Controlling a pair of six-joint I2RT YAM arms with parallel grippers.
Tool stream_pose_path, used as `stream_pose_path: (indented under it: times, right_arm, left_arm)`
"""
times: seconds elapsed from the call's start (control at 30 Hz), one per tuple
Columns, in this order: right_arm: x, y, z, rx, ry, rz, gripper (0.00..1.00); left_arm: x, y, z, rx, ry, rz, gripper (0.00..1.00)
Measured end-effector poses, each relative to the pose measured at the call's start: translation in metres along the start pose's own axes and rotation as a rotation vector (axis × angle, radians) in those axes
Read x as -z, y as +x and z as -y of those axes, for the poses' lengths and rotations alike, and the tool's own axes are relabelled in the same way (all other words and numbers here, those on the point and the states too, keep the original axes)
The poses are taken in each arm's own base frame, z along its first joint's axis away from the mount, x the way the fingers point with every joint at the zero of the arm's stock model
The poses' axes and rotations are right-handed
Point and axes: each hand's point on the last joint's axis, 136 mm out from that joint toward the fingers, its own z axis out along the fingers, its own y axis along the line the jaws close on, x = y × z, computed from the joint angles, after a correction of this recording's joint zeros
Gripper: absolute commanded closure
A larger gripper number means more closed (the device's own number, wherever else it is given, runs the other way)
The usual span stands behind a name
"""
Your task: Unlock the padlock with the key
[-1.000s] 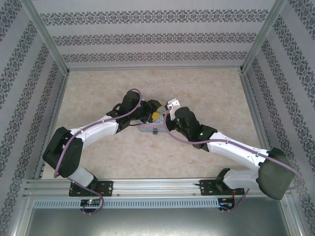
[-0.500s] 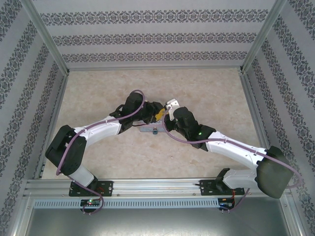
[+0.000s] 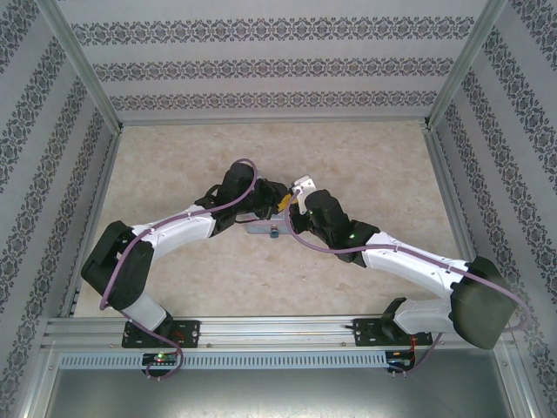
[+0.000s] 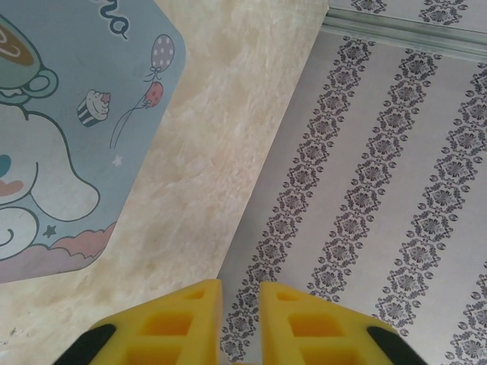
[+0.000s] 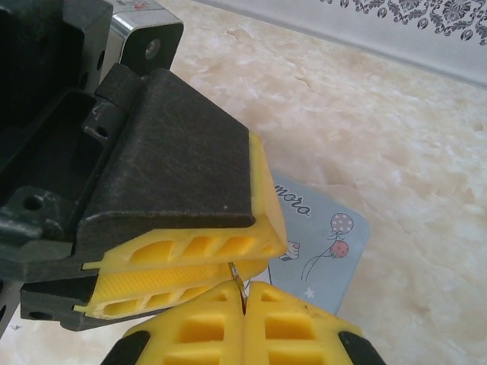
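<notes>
Mid-table beside the tin (image 4: 68, 152), the right pincer (image 5: 243, 300) grips a thin sliver, likely the key (image 5: 237, 278), against the left pincer (image 4: 240, 293), nearly closed; whether it holds the padlock cannot be told. Unlocking seems unfinished.

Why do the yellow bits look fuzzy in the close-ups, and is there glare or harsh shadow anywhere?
Left wrist view: the yellow fingers sit very near the lens and look slightly soft, while the cartoon tin is sharp. Right wrist view: the right gripper is likewise soft, the table behind crisp. Top view: even light, faint shadows, no glare.
</notes>
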Motion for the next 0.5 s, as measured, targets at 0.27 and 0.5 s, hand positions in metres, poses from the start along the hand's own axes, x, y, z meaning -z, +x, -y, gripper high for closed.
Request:
stream_pose_path:
  times: [0.27, 0.5]
  right_arm:
    - [0.0, 0.0016, 0.0016, 0.002, 0.009, -0.008, 0.97]
    - [0.0079, -0.0042, 0.0091, -0.05, 0.012, 0.005, 0.48]
  left_arm:
    - [-0.0023, 0.0004, 0.0009, -0.004, -0.001, 0.0, 1.0]
    - [-0.0024, 0.0, 0.0003, -0.048, -0.003, 0.001, 1.0]
